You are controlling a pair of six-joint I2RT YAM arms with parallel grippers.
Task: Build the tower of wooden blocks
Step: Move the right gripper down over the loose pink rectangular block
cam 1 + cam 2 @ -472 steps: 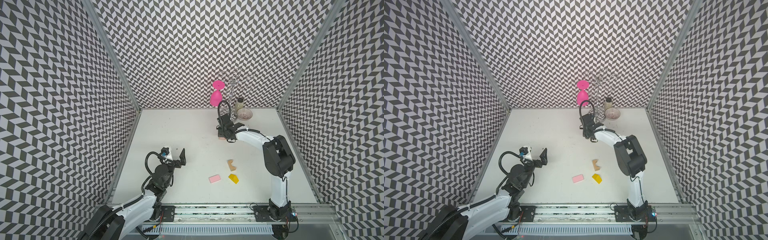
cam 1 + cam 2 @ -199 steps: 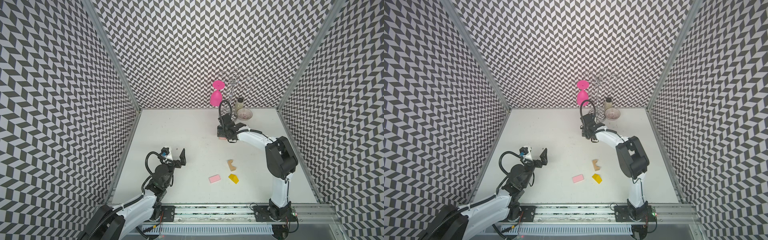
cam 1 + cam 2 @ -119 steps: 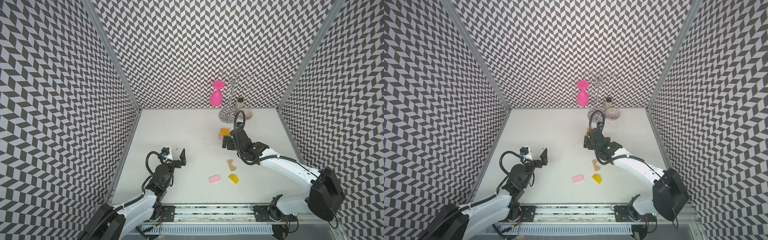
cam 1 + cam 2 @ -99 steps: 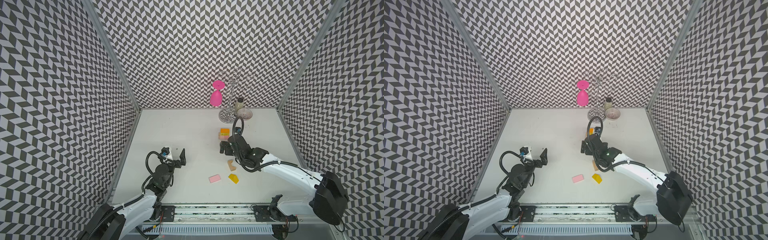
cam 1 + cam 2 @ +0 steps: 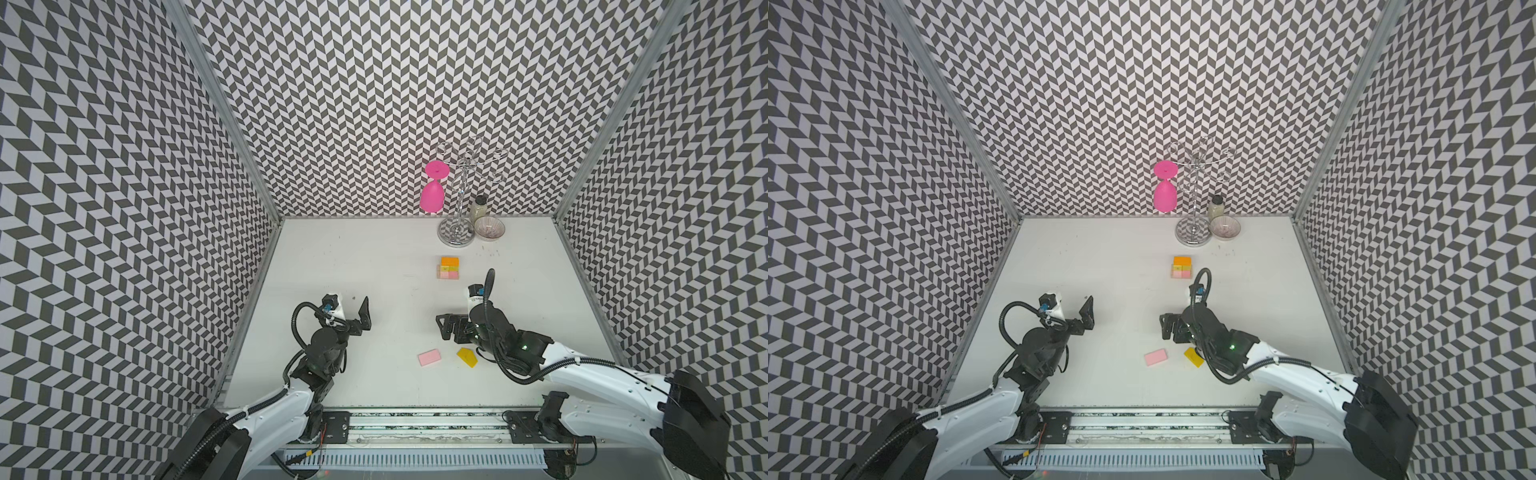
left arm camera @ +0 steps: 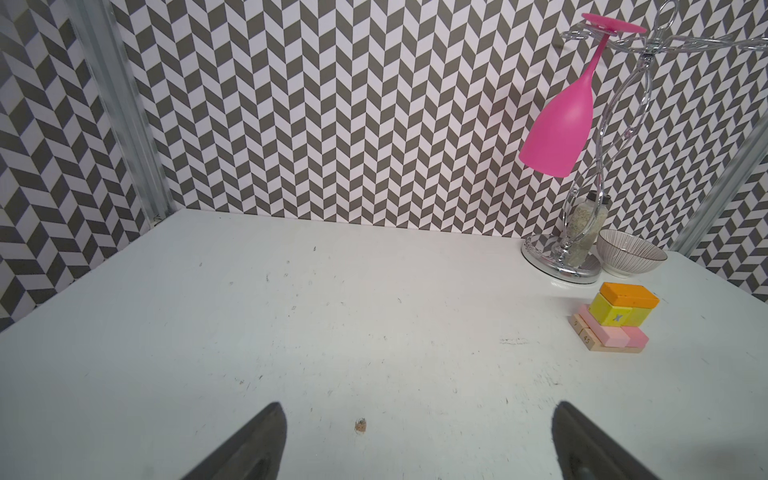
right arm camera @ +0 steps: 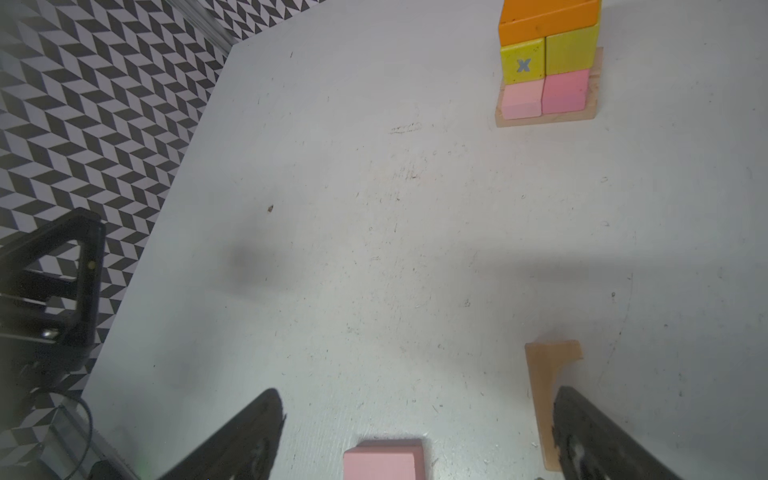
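Swung back from the tower (image 5: 449, 268), which stands near the chrome stand (image 5: 456, 232), the right arm (image 5: 582, 370) stretches low over the loose pink bar (image 7: 382, 457) and tan arch (image 7: 548, 399), right gripper (image 5: 444, 329) spread wide and empty, likely choosing the next layer. Idle, the left gripper (image 5: 362, 318) hovers, jaws equally wide, holding nothing.

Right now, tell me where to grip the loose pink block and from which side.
Take the pink block across its two long sides at mid-length, coming straight down from above: it lies flat on the table, with both long sides free. The open right gripper is nearest.
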